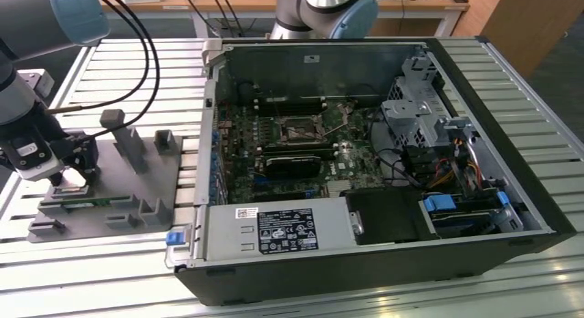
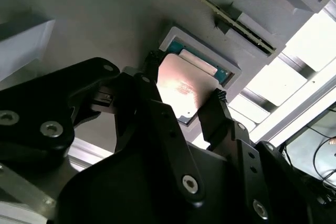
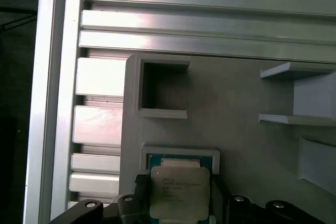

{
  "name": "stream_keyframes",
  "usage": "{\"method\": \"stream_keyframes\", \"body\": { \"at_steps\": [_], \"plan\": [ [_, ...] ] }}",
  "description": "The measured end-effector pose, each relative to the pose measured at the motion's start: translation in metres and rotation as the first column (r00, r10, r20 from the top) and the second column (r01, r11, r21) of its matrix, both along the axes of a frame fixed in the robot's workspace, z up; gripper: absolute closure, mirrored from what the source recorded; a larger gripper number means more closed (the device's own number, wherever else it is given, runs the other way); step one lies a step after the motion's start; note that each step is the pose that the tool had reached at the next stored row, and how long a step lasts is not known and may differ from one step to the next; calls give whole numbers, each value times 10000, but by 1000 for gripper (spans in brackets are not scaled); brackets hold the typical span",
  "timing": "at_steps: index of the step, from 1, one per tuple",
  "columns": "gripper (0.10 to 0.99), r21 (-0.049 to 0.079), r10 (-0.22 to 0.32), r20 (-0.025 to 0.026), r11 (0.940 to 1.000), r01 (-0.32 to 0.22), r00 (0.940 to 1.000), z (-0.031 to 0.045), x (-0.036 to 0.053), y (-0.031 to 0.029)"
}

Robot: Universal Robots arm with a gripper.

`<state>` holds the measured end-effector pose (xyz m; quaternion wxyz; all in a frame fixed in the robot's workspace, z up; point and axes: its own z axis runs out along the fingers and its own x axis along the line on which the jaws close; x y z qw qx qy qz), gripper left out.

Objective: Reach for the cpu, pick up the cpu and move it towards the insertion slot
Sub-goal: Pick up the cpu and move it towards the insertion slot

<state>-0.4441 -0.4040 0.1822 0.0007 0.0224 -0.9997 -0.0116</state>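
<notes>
1. The open computer case [image 1: 383, 263] lies on its side on the slatted metal table [image 1: 109, 277], and every place below is given from it.
2. Outside the case, on the exterior view's left of it, a grey holder plate [image 1: 123, 188] rests on the table. The arm [image 1: 16, 106] reaches down over the end of the plate farthest from the case.
3. The cpu [image 2: 181, 90] is outside the case, at that far end of the plate. In both wrist views its shiny silver top faces up, and it sits over a pale-rimmed square pocket [image 2: 231, 69] in the plate.
4. The jaws are clenched on the cpu, one black finger pressed to each of two opposite edges. In the first wrist view the cpu [image 3: 180, 192] overlaps the pocket's rim [image 3: 178, 152] and looks slightly raised; whether it is fully clear I cannot tell.
5. The insertion slot [image 1: 299, 132] is inside the case, near the middle of the motherboard [image 1: 351, 171], so it is well apart from the cpu.
6. A long black card [image 1: 292, 166] sits in the case just beside the slot.
7. A thin green memory stick [image 2: 231, 19] lies on the plate outside the case, near the pocket.
</notes>
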Motion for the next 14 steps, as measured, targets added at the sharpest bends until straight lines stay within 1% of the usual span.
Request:
{"method": "stream_keyframes", "body": {
  "at_steps": [1, 8, 14],
  "plan": [
    [533, 1, 0, 1, 10000, 0, 10000, -1, 0, 0],
    [541, 4, 0, 7, 10000, 0, 10000, 8, 1, 0],
    [541, 20, 0, -4, 10000, 0, 10000, 18, 0, -1]
  ]
}}
